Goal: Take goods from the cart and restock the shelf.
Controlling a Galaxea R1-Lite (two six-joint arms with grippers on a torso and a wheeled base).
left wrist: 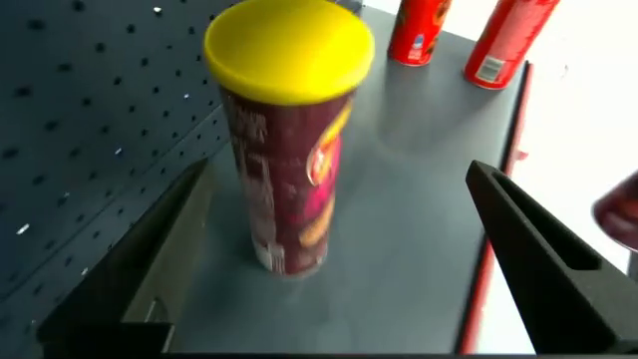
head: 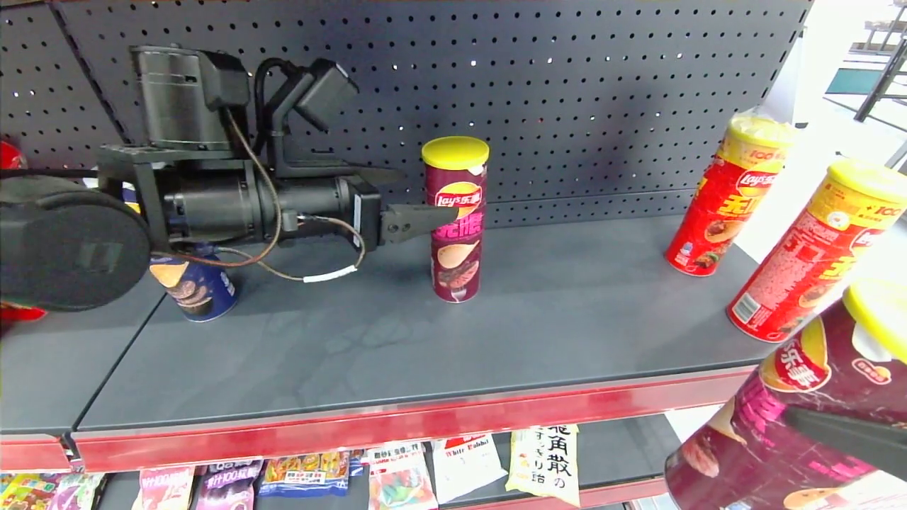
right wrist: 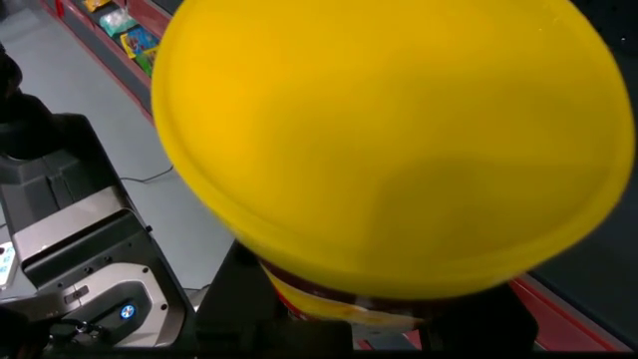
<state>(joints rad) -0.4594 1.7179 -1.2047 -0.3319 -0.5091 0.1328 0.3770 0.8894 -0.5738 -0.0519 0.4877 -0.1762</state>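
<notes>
So, nearest to me, my right gripper point(head: 815, 425) is clamped round a purple can point(head: 793, 382), held tilted in the air off the front of the shelf point(head: 354, 354), by its right end; I take that can as the next one to go up. Farther in, a second purple can point(head: 457, 219) stands upright on the shelf about midway along; my left gripper point(left wrist: 339, 189) sits around it with jaws spread wide, a gap on either side, touching nothing. I judge that can as still to be gripped, and the left arm as moving in on it. The next move, as I read it: move the left gripper farther in around the standing can and close on it; then lift the right-hand can over the red front lip point(head: 425, 418) and set it upright on the bare deck between the standing purple can and the red ones. Count: two purple cans; two red cans point(head: 730, 195) at the shelf's right end; one blue can point(head: 198, 290) behind the left arm; pegboard point(head: 567, 85) at the back.
</notes>
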